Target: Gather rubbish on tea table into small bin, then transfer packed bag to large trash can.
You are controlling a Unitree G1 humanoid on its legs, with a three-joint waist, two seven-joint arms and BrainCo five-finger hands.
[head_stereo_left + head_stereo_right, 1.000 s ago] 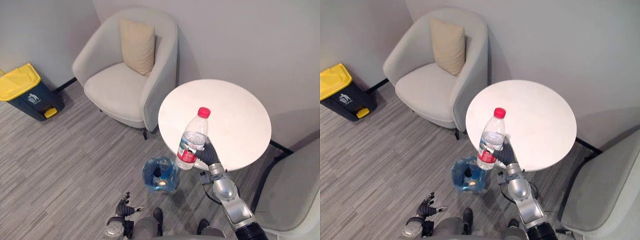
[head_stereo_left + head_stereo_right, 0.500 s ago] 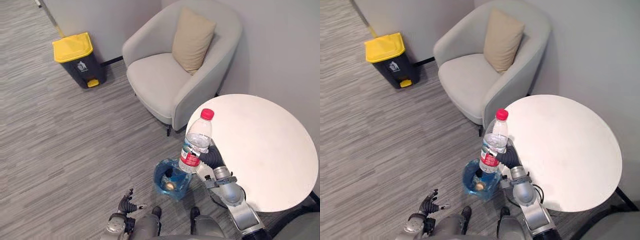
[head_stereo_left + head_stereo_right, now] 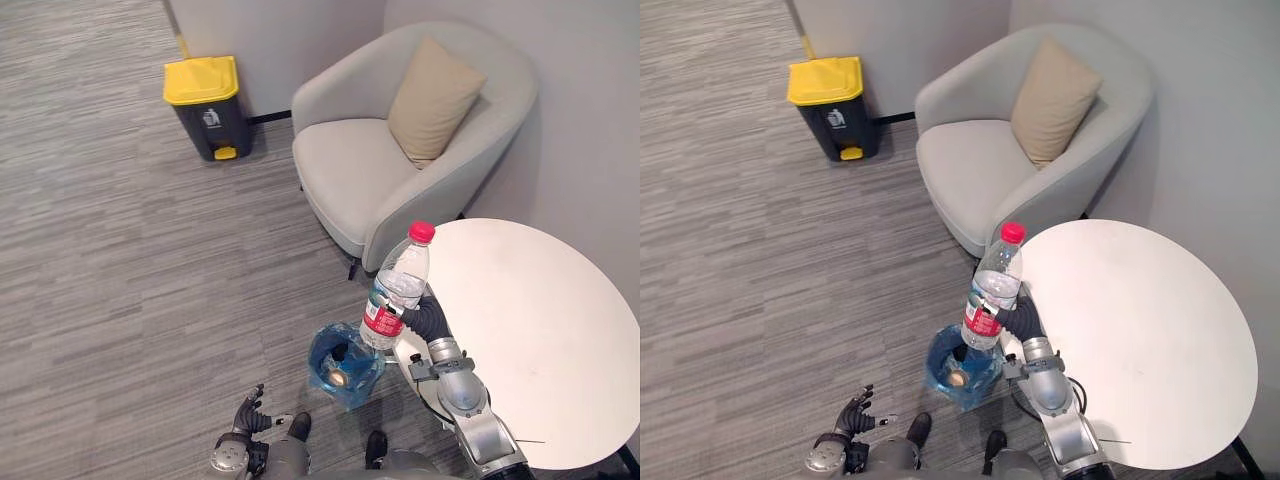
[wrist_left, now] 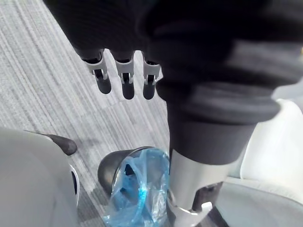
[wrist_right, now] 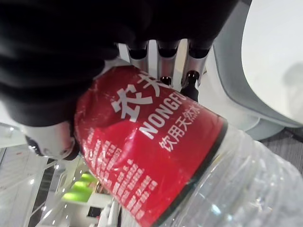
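My right hand [image 3: 427, 319] is shut on a clear plastic bottle [image 3: 397, 288] with a red label and pink cap, held upright in the air beside the round white tea table [image 3: 540, 330]. The bottle's base hangs just above the small bin [image 3: 345, 365], which is lined with a blue bag and stands on the floor at the table's left edge. Some rubbish lies inside the bin. In the right wrist view the fingers [image 5: 165, 61] curl round the red label [image 5: 147, 156]. My left hand [image 3: 250, 418] hangs low near the floor, fingers relaxed and holding nothing.
A large dark trash can [image 3: 208, 105] with a yellow lid stands by the wall at the far left. A light grey armchair [image 3: 400, 160] with a beige cushion [image 3: 433, 98] sits behind the table. Grey striped carpet spreads out to the left.
The camera has swung left, so the whole scene has shifted right. The bottle stays in my right hand, now over the small bin's edge.
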